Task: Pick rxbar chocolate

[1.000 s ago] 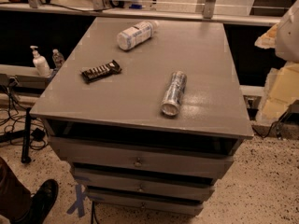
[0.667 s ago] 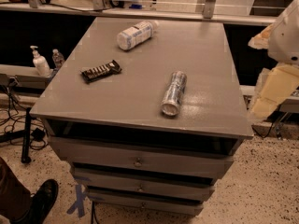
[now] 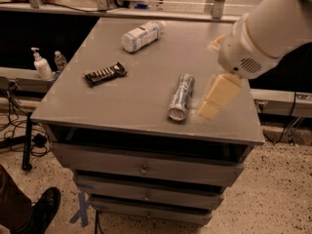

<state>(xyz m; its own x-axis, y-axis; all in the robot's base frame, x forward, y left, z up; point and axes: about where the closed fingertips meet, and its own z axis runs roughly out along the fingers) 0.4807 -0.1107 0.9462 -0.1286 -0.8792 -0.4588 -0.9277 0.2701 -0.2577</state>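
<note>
The rxbar chocolate (image 3: 105, 74) is a flat black bar with white lettering. It lies on the left part of the grey cabinet top (image 3: 122, 106). My gripper (image 3: 214, 101) hangs from the white arm (image 3: 263, 38), which reaches in from the upper right. It is well above the right part of the top, just right of the silver can (image 3: 181, 96). It is far to the right of the bar, with the can between them, and nothing shows in it.
A white plastic bottle with a blue label (image 3: 141, 35) lies at the back of the top. The cabinet has drawers (image 3: 144, 168) in front. A soap dispenser (image 3: 41, 65) and a small bottle (image 3: 60, 60) stand on a ledge to the left. A person's shoe (image 3: 41, 211) is on the floor at bottom left.
My arm has swung in from the right edge of the view and now reaches over the cabinet top, with the gripper beside the can. The bar, the can and the bottle have not moved.
</note>
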